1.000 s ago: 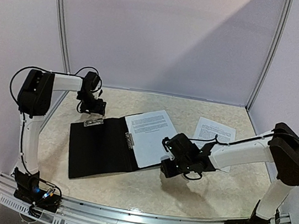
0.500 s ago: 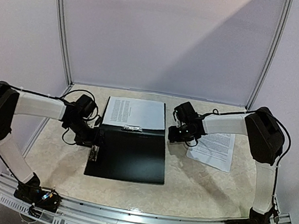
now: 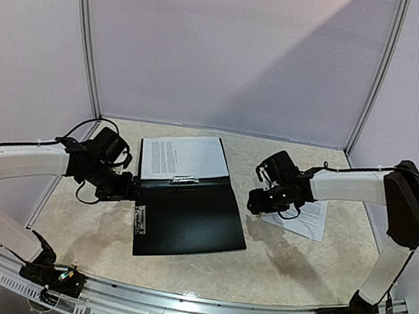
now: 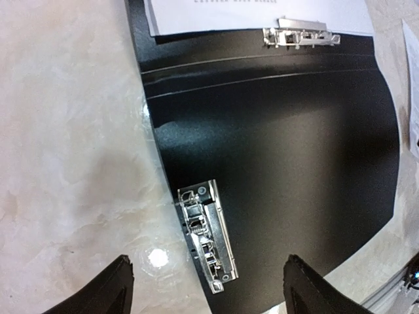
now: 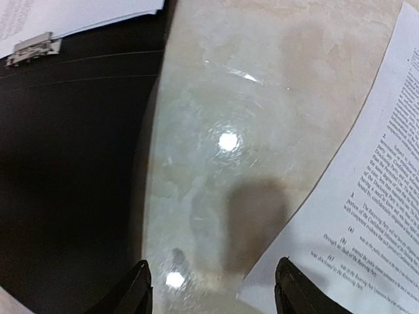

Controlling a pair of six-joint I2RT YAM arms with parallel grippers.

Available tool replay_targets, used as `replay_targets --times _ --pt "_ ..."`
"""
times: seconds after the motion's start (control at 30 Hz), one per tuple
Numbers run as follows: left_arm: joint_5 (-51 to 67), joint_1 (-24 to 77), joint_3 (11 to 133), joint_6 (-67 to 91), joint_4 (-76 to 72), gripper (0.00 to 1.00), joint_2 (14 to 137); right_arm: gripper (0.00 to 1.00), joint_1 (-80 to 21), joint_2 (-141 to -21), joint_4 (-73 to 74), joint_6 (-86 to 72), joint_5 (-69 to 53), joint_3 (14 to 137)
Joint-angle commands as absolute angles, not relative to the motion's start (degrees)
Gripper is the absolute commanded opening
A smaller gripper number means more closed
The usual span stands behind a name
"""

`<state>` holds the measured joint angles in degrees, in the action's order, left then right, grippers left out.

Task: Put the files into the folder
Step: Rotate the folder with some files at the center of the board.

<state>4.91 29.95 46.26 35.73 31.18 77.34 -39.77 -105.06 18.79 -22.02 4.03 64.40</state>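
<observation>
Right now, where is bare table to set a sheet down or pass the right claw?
A narrow bare strip runs between the folder and the loose sheet; the right claw is above it. The widest free table is in front of that sheet. Crowded: the folder's left edge, with the left claw by its clip.

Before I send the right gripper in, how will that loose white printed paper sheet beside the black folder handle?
The loose white printed sheet looks thin, so it will probably flop if lifted by one edge. It lies flat on the glossy marbled table, so it may slide rather than lift. Probably very light.
</observation>
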Motion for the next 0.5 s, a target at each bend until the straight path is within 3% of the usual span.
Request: replay_targets --times 0.0,0.47 --pt "1.4 31.7 42.8 39.0 31.3 0.78 73.3 0.63 -42.6 -96.4 16.6 -23.3 0.7 60.3" --pt "5.0 39.6 34.1 44.4 19.0 0.74 73.7 0.61 -45.2 -82.7 10.9 -27.6 -8.6 45.0"
